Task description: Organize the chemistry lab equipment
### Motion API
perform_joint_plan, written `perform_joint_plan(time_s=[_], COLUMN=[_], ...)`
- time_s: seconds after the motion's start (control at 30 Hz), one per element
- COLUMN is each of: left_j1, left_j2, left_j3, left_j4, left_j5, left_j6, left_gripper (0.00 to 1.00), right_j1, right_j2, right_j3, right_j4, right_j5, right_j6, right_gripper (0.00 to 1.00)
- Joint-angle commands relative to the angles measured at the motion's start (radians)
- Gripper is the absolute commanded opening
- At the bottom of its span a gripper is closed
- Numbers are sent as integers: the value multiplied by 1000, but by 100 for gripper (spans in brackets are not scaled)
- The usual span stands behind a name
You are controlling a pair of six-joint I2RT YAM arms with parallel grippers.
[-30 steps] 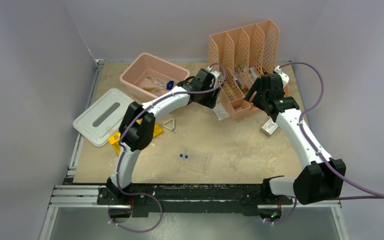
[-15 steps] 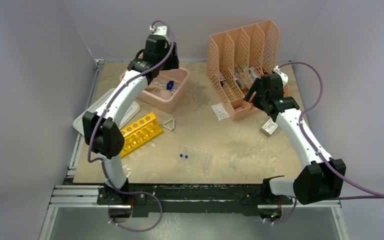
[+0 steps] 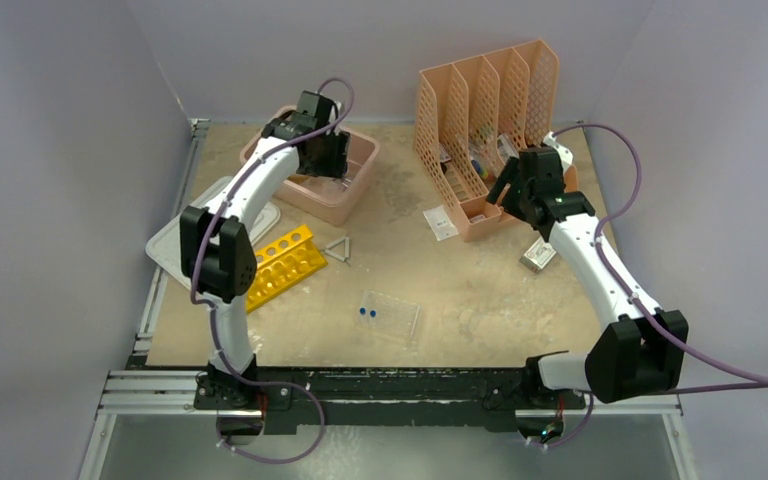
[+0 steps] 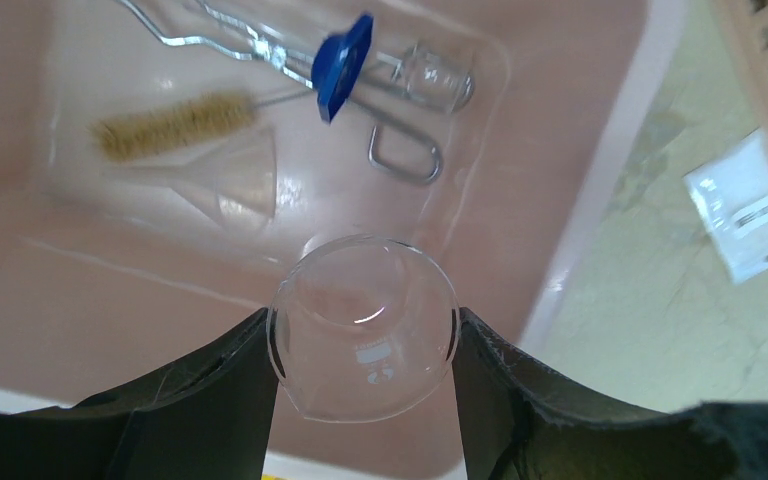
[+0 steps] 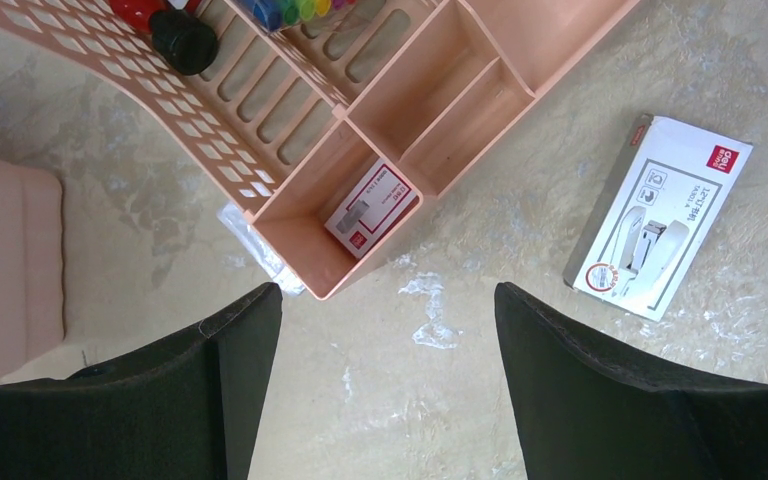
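The left gripper (image 3: 326,152) clamps a clear beaker (image 4: 363,345), jaws half closed on its sides, above the pink tub (image 4: 585,190) (probably to lay it by the tongs (image 4: 400,160)). The right gripper (image 5: 388,300) hangs wide open, empty.

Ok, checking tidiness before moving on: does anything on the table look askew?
The yellow test-tube rack lies diagonal on the table beside the loose grey lid, and it appears tipped rather than standing level.
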State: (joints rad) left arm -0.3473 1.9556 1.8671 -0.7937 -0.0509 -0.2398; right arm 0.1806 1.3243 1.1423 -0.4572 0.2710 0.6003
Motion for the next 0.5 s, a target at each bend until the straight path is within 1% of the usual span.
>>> perform_joint_plan(time_s=[0.0,0.3,0.47], left_j1=[26,51,71], left_j2=[16,88,116], left_j3=[-3,-30,-41], left_j4=[-54,-51,-13], left_j5=[64,68,72], left_j6=[55,30,4], left_gripper=[33,34,34], right_j1=[-6,-6,-6], right_j2=[1,-3,-2], right_j3=[36,29,28], right_j4=[28,32,33], right_j5=[10,13,13], right_j6=[-16,-20,-22], right_gripper=[79,79,79])
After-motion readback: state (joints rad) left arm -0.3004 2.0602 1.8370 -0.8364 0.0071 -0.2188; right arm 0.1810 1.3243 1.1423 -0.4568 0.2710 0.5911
